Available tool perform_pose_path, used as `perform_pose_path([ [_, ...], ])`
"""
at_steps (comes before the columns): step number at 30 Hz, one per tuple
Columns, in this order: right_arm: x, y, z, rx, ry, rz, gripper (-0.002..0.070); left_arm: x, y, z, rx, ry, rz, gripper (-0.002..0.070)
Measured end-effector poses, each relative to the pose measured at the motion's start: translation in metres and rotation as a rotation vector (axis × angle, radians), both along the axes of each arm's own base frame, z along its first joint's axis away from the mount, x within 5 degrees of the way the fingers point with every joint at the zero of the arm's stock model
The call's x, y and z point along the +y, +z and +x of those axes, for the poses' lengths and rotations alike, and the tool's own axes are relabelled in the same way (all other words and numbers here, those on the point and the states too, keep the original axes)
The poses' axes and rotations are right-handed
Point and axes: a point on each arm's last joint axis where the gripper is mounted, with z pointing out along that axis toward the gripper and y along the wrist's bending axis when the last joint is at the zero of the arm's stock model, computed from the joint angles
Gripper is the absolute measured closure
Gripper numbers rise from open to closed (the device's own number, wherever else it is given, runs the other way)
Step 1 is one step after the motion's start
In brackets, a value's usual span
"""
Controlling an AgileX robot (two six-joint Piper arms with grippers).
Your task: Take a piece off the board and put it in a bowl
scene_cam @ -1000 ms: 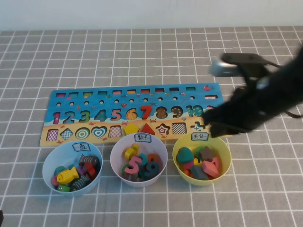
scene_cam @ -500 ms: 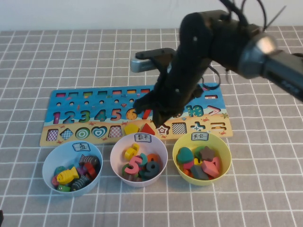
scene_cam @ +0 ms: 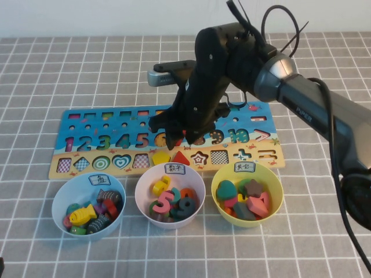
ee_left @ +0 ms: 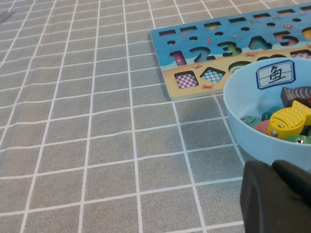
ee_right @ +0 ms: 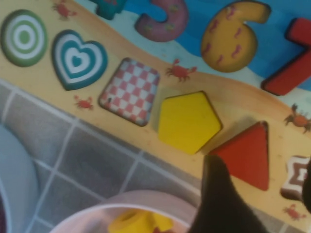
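My right gripper (scene_cam: 174,139) hangs over the middle of the board, empty, above the red triangle.

From my right wrist camera one dark fingertip (ee_right: 221,194) shows beside the piece (ee_right: 245,154), with the other only at the picture's edge, so the jaws look spread apart with nothing between them. The red triangular piece (scene_cam: 181,158) sits in its slot on the board (scene_cam: 87,142), just beside the yellow pentagon (scene_cam: 160,157). The yellow-green bowl (scene_cam: 274,211) stands on the table near the board's right end, with shaped blocks inside. My left gripper (ee_left: 277,199) is parked low beside the light blue bowl (ee_left: 243,131); its fingers are shut on nothing.
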Motion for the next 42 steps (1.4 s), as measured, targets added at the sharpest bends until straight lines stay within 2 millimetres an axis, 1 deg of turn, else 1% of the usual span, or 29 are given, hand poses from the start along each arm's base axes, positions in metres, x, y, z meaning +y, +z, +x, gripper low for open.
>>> perform_pose_path([
  [3,-0.0013,-0.0036,0.0018,-0.01,-0.002,-0.024,0.0341,0.0,0.0,0.0,0.0,0.0,0.0,0.0676],
  [8,-0.0025,-0.0034,0.0028,-0.027,0.013,-0.04,0.0337,0.0,0.0,0.0,0.0,0.0,0.0,0.0676],
  [15,-0.0022,-0.0036,0.0026,-0.021,-0.019,-0.043,0.0337,0.0,0.0,0.0,0.0,0.0,0.0,0.0676],
  [17,-0.0014,-0.0037,0.0019,-0.037,0.007,-0.057,0.0337,0.0,0.0,0.0,0.0,0.0,0.0,0.0676],
  [20,0.0006,-0.0038,0.0003,-0.085,0.137,-0.088,0.0337,0.0,0.0,0.0,0.0,0.0,0.0,0.0676],
  [24,0.0038,-0.0037,-0.0023,-0.169,0.403,-0.126,0.0337,0.0,0.0,0.0,0.0,0.0,0.0,0.0676],
  [28,0.0046,-0.0034,-0.0028,-0.234,0.599,-0.15,0.0337,0.0,0.0,0.0,0.0,0.0,0.0,0.0676],
  [33,0.0043,-0.0033,-0.0025,-0.294,0.776,-0.175,0.0337,0.0,0.0,0.0,0.0,0.0,0.0,0.0676],
  [35,0.0027,-0.003,-0.0012,-0.307,0.822,-0.164,0.0339,0.0,0.0,0.0,0.0,0.0,0.0,0.0676],
  [39,-0.0015,-0.0019,0.0024,-0.341,0.927,-0.123,0.0371,0.0,0.0,0.0,0.0,0.0,0.0,0.0676],
  [42,-0.0031,-0.0014,0.0038,-0.358,0.969,-0.109,0.0386,0.0,0.0,0.0,0.0,0.0,0.0,0.0676],
])
